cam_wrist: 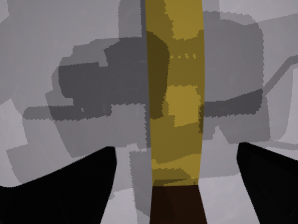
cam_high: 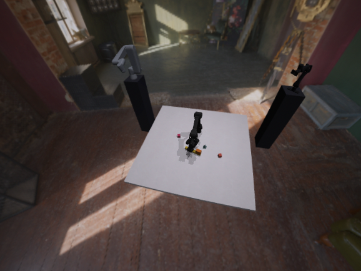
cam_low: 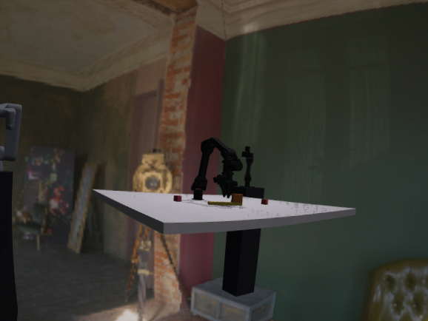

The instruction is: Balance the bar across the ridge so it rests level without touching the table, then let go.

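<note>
With the pincer (cam_high: 190, 151) (cam_low: 226, 196) (cam_wrist: 178, 153) wide and empty, descend squarely over the bar (cam_high: 187, 148) (cam_low: 219, 203) (cam_wrist: 186, 100), gripping nearer its block (cam_high: 198, 152) (cam_low: 237, 198) (cam_wrist: 176, 205) at four o'clock.

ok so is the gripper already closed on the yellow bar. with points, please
No, the gripper (cam_high: 190, 151) (cam_low: 226, 196) (cam_wrist: 178, 153) is open, with a gap between each finger and the yellow bar (cam_high: 195, 152) (cam_low: 220, 203) (cam_wrist: 186, 105).
</note>
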`<state>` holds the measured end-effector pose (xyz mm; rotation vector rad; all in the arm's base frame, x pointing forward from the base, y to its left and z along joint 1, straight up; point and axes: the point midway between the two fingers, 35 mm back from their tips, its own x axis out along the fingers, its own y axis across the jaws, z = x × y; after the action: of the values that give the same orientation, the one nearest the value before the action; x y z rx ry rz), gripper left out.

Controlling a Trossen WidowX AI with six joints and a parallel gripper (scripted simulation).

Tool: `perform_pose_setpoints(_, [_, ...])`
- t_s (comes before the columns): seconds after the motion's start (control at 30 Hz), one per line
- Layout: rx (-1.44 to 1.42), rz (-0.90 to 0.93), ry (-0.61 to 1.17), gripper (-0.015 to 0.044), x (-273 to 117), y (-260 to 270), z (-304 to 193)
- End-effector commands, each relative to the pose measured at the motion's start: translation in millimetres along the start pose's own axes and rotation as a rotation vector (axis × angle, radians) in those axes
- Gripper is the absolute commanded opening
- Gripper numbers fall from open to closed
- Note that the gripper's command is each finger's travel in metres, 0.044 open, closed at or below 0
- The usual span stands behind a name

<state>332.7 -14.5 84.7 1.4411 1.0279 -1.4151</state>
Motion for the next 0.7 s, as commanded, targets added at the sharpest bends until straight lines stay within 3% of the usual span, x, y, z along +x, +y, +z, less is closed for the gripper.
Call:
perform_pose_setpoints(0.0, [0.005, 0.001, 0.006, 0.0315, 11.1, -1.5, -0.6])
perform_pose_setpoints(0.67, [0.005, 0.001, 0.006, 0.0315, 36.6, -1.6, -0.7])
